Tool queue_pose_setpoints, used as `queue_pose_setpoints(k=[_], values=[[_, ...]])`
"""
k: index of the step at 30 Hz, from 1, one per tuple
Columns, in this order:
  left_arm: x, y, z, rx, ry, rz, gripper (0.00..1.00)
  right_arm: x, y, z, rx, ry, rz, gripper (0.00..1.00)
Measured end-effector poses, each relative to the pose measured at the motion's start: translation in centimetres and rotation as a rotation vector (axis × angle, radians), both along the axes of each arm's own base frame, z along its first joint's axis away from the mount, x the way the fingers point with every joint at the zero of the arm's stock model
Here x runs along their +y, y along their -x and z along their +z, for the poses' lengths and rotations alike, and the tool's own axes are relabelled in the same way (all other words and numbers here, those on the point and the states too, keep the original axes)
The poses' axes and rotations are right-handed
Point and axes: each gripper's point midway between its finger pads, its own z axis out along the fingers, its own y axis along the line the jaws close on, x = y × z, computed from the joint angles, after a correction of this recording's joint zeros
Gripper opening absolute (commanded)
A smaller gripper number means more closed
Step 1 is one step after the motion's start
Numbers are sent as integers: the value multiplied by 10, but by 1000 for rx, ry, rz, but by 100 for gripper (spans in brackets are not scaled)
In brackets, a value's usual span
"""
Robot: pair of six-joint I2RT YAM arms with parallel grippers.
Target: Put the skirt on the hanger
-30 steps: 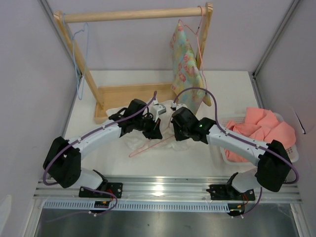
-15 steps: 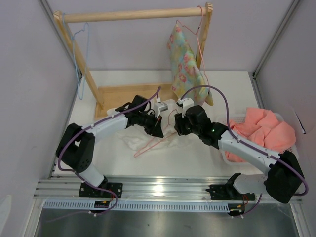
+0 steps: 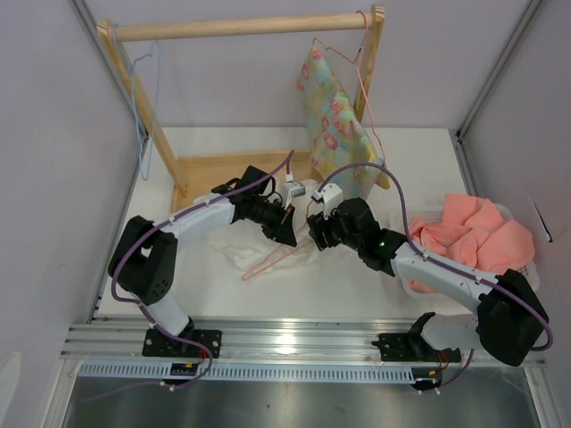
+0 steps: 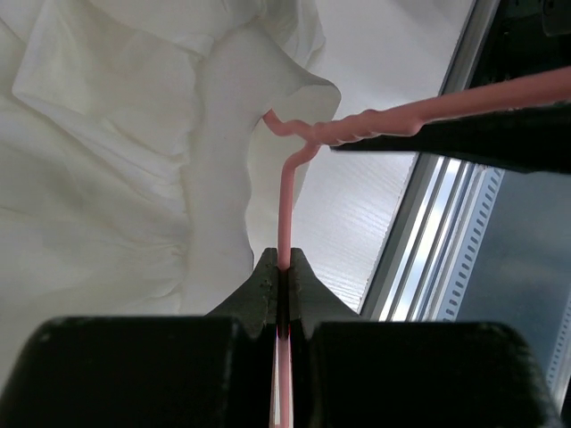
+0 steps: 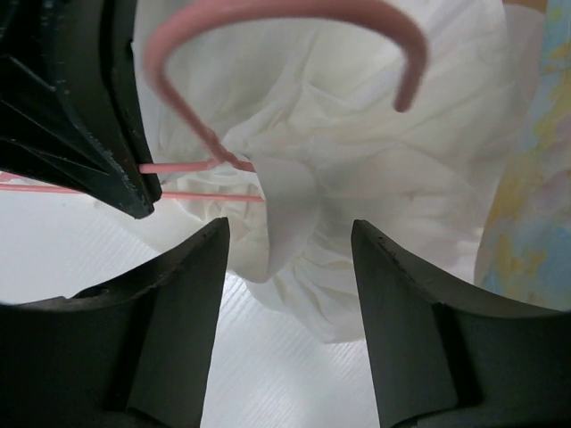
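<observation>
both arms reach forward and bend inward, meeting over the middle of the table (image 3: pixel 223 143). the left gripper (image 3: pixel 287 232) and the right gripper (image 3: pixel 314 234) face each other, close together. the overhead view shows the hanger (image 3: pixel 268 261) slanting down from them onto the skirt (image 3: pixel 239 251), which lies crumpled on the table under the grippers.

both wrist views show that the left gripper (image 4: pixel 281 267) has its fingers pressed tight on the hanger's (image 4: pixel 284 205) wire just below the twisted neck, with the skirt (image 4: pixel 107 160) beneath. the right wrist view shows the right gripper (image 5: pixel 287 227) with fingers spread wide and holding nothing. the hanger's hook (image 5: pixel 416 67) curves above the skirt (image 5: pixel 357 160) beyond them.

at the right edge, a basket (image 3: pixel 533 278) holds a salmon-pink cloth (image 3: pixel 473 227).
</observation>
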Motion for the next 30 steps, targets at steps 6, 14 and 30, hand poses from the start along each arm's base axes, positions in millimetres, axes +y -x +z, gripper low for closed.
queue_pose_setpoints(k=[6,14,30], values=[[-2,3,0,23,8,-12,0,16,-5,-2,-114,68,21,65],[1,4,-1,33,3,-15,0,19,-25,-23,-197,182,-20,46],[10,-28,17,-88,-34,117,35,3,-33,-19,-233,264,-72,0]])
